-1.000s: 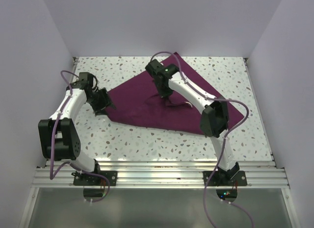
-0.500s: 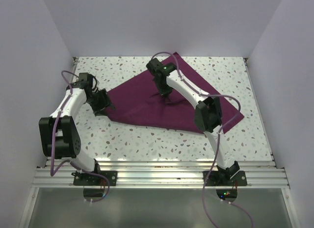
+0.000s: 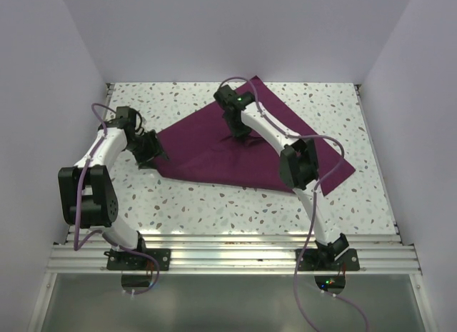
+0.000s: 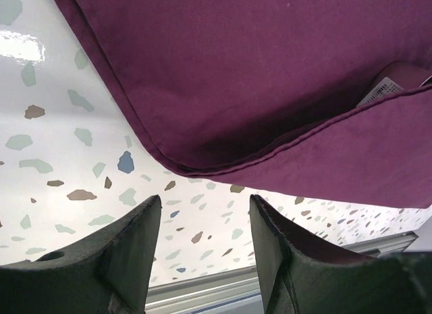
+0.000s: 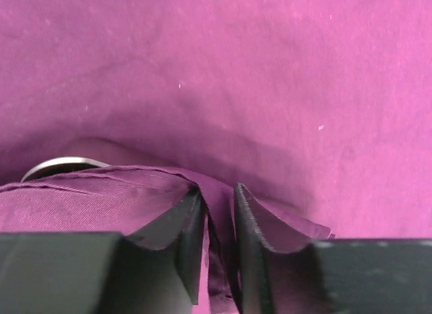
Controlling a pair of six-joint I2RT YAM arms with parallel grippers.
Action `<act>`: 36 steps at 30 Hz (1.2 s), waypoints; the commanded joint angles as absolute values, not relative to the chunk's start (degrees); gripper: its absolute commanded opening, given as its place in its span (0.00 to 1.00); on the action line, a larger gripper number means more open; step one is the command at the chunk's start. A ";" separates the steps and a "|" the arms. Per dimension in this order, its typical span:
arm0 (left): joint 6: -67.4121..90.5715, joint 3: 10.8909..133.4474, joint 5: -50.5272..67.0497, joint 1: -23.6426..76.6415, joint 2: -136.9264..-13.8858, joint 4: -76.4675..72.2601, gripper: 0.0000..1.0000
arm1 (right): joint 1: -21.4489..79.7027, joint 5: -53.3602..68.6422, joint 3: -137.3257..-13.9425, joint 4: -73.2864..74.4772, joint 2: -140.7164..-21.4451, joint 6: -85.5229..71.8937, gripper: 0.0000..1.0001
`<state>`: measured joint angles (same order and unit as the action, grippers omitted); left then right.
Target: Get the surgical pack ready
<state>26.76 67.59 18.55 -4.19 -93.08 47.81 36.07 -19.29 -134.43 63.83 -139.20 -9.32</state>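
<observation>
The surgical pack (image 3: 207, 150), a dark-purple cloth, lies folded across the speckled table (image 3: 214, 203). My right gripper (image 3: 238, 134) points down onto its middle. In the right wrist view the jaws (image 5: 218, 196) stand slightly apart, with a raised fold of the cloth (image 5: 256, 71) loose between them. A curved steel rim (image 5: 61, 164) peeks out from under that fold. My left gripper (image 3: 151, 155) hovers at the cloth's left corner. In the left wrist view it is open (image 4: 204, 206) and empty, over bare table just short of the cloth's folded hem (image 4: 256, 71).
A white label (image 4: 381, 91) shows between the cloth layers at the right of the left wrist view. Purple cables loop off both arms. White walls close in the table on three sides, and a metal rail (image 3: 228, 250) runs along the near edge.
The right jaws, shut on the cloth fold before, have parted a little. The right arm's elbow has swung left and inward. The left arm has barely moved.
</observation>
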 commanded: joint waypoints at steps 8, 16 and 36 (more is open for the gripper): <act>27.68 63.90 23.64 -4.66 -89.30 43.95 0.58 | 30.94 -19.26 -145.63 61.09 -141.34 -10.02 0.53; 29.44 64.86 25.13 -3.17 -88.59 42.63 0.56 | 23.47 -17.05 -139.41 63.37 -131.23 -13.79 0.61; 27.42 67.67 23.82 -2.99 -91.41 43.94 0.51 | 14.33 -2.19 -101.87 57.30 -118.65 -15.20 0.00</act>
<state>28.84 65.36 23.83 -3.20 -91.50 44.27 14.15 -4.60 -102.13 58.85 -118.02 -15.40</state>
